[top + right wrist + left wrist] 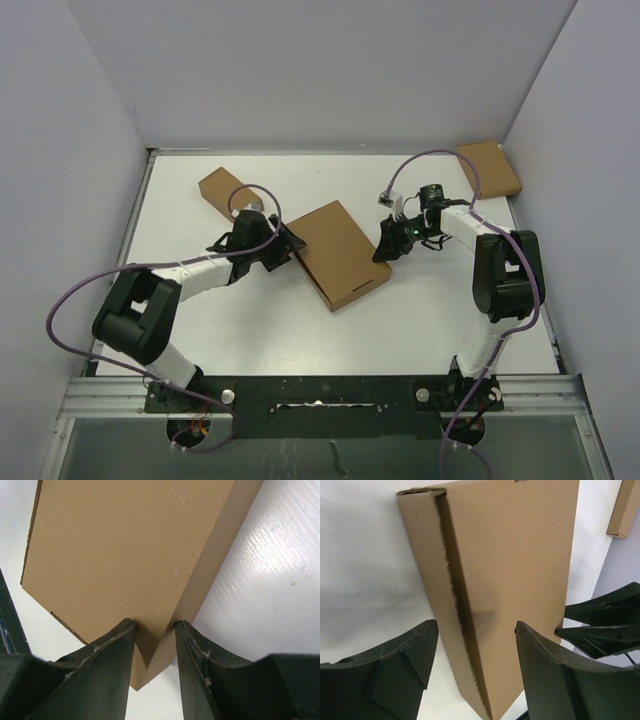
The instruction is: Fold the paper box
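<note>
The paper box (338, 255) lies folded shut as a flat brown mailer, set diagonally at the middle of the table. My left gripper (281, 250) is open at its left corner. In the left wrist view the box (520, 555) reaches in between the wide-apart fingers (405, 655), which do not touch it. My right gripper (384, 248) is at the box's right corner. In the right wrist view its jaws stand narrowly apart astride the corner edge of the box (125, 545), fingertips (127, 630) against the cardboard.
A smaller ready-made brown box (225, 188) lies behind the left gripper. Another (490, 168) lies at the back right by the wall and also shows in the left wrist view (625, 507). White walls close in the table on three sides.
</note>
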You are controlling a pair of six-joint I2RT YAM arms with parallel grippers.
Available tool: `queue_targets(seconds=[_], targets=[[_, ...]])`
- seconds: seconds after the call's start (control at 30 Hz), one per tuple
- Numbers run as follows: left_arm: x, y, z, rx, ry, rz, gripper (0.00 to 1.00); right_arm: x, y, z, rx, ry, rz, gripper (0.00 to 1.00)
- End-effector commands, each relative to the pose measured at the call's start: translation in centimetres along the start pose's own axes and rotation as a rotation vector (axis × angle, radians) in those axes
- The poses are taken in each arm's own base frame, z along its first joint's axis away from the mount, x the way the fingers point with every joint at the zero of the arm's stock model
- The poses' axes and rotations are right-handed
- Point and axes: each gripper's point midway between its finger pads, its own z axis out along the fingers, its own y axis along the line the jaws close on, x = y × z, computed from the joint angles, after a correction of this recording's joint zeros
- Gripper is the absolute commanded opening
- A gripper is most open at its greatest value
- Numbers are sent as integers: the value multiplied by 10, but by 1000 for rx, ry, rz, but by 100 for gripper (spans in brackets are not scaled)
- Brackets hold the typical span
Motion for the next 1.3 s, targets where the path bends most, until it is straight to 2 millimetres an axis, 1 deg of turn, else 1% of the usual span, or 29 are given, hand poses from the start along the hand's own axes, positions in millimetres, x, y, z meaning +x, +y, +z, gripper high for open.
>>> queue_targets(seconds=[0.0,0.03,0.07,0.13,0.23,0.27,0.37,0.4,0.5,0.53,0.63,0.73,0.83,0.97,1.1,1.27], targets=[[-10,-36,21,104,10,28,59,18,-10,8,45,82,-15,37],[-8,-34,26,96,24,27,55,18,-10,9,45,83,-16,37],[-6,-31,32,87,37,25,48,18,-10,9,45,84,-16,37],[-2,-29,36,83,52,25,36,18,-9,9,44,85,-16,37],[-1,-26,35,79,49,36,22,18,-9,9,44,85,-17,37],[-2,-25,33,78,43,38,20,19,-10,9,44,85,-17,37],[-6,-24,26,78,22,60,21,19,-9,10,43,87,-17,37],[-11,-24,23,79,6,65,25,19,-9,10,42,87,-19,37],[-28,-22,17,77,-33,70,42,19,-9,10,42,87,-18,37],[-34,-22,16,80,-42,69,44,19,-9,10,42,89,-17,37],[-51,-22,16,88,-58,72,46,19,-9,11,41,89,-19,37],[-62,-21,23,85,-57,75,47,19,-9,11,41,92,-18,37],[-68,-19,32,77,-51,73,46,20,-9,11,40,92,-17,37],[-68,-12,45,45,-32,77,43,20,-9,12,38,95,-17,37],[-66,-2,54,11,-14,93,38,20,-9,12,36,95,-17,37],[-64,8,62,-26,7,120,37,21,-8,14,32,100,-20,37]])
